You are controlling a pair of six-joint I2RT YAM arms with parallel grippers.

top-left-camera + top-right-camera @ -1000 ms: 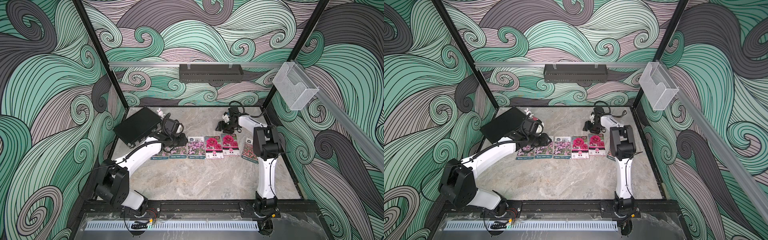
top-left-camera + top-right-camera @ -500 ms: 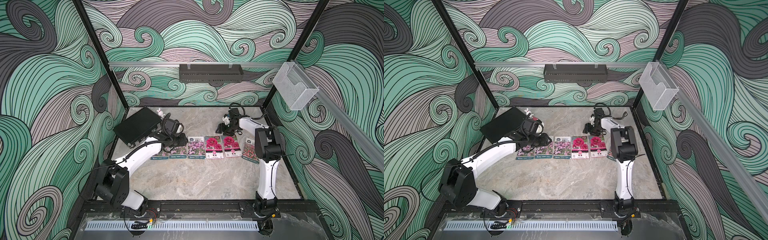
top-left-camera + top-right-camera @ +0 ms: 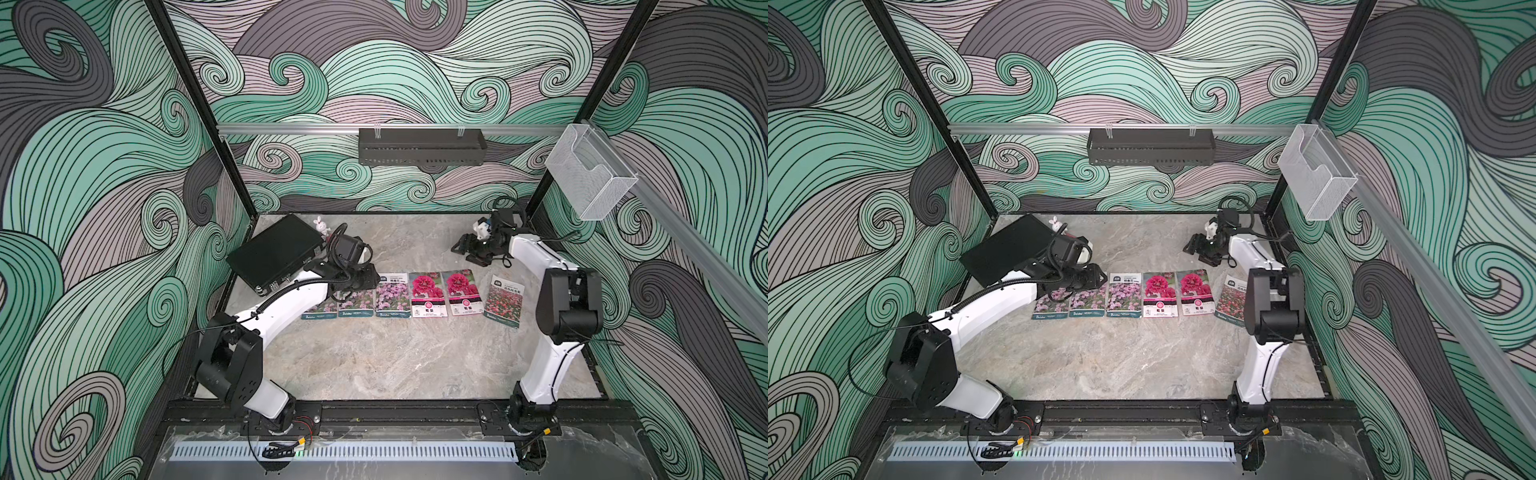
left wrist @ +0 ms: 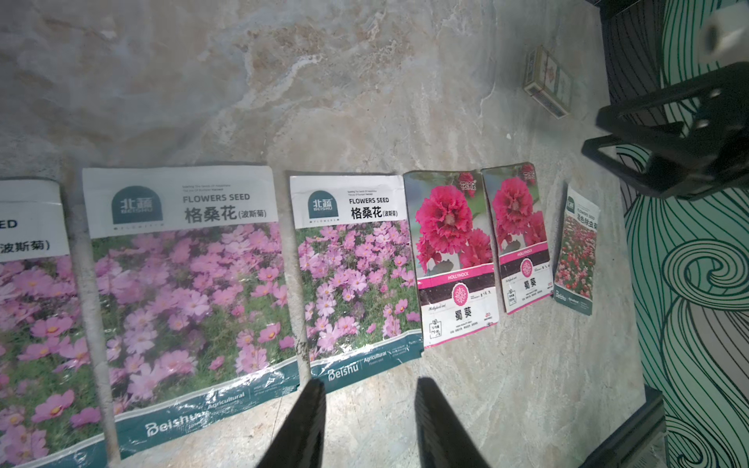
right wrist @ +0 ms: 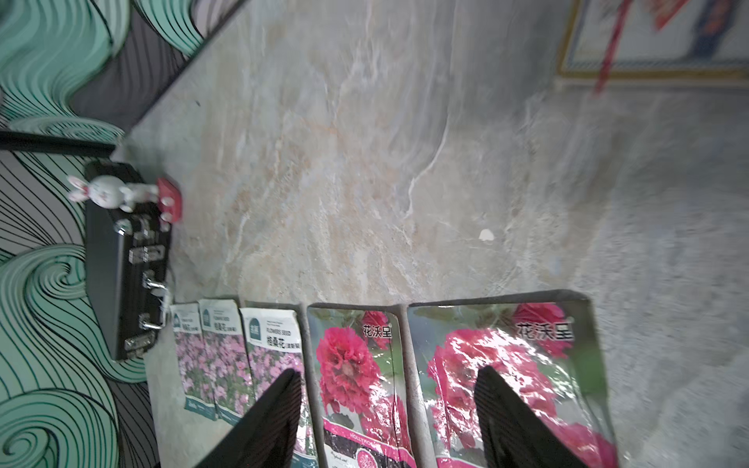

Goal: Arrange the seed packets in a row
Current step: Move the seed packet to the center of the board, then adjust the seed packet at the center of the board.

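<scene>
Case (image 3: 276, 255) closed, far left. Six glossy flower packets (image 3: 427, 293) lie flat in a row. Left gripper (image 4: 369, 385) and right gripper (image 5: 388, 372): jaws apart.

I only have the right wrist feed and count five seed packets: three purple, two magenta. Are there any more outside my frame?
Observer: Yes, one more. A red-pink field packet lies at the row's right end, just beyond the magenta packets.
Operator: Is it lined up with the others?
Observer: Not quite. In a top view it lies tilted out of line, and the gap beside it is wider than the gaps between the other packets.
</scene>
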